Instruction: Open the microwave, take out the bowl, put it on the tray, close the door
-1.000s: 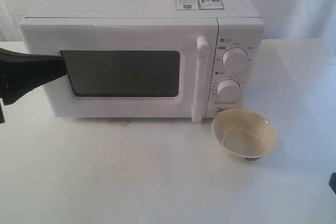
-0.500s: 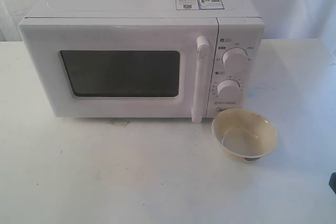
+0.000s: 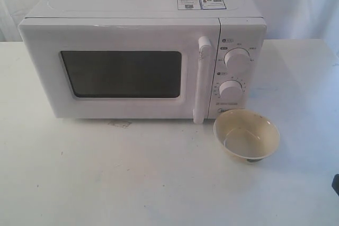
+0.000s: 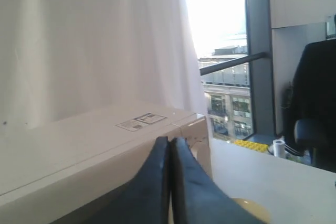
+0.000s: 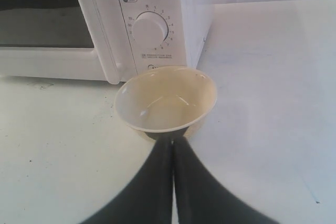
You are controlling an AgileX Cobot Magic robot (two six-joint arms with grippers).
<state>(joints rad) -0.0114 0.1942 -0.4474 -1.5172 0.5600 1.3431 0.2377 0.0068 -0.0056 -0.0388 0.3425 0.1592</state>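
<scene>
The white microwave (image 3: 137,11) stands at the back of the table with its door (image 3: 122,38) shut and the bar handle (image 3: 202,80) upright. The cream bowl (image 3: 247,134) sits upright on the bare table in front of the knob panel. No tray shows in any view. My left gripper (image 4: 169,143) is shut and empty, held off the microwave's (image 4: 105,135) left side, and is out of the exterior view. My right gripper (image 5: 173,143) is shut and empty, well away from the bowl, low over the table.
Two round knobs (image 3: 237,59) (image 3: 231,89) sit right of the door. A small scuff (image 3: 119,124) marks the white table (image 3: 132,178) under the door. White curtains hang behind. A dark sliver of the right arm (image 3: 336,184) shows at the right edge.
The left arm, which stood in front of the door's left edge one second ago, has pulled out of the exterior view to the left. Bowl, door and right arm have not moved.
</scene>
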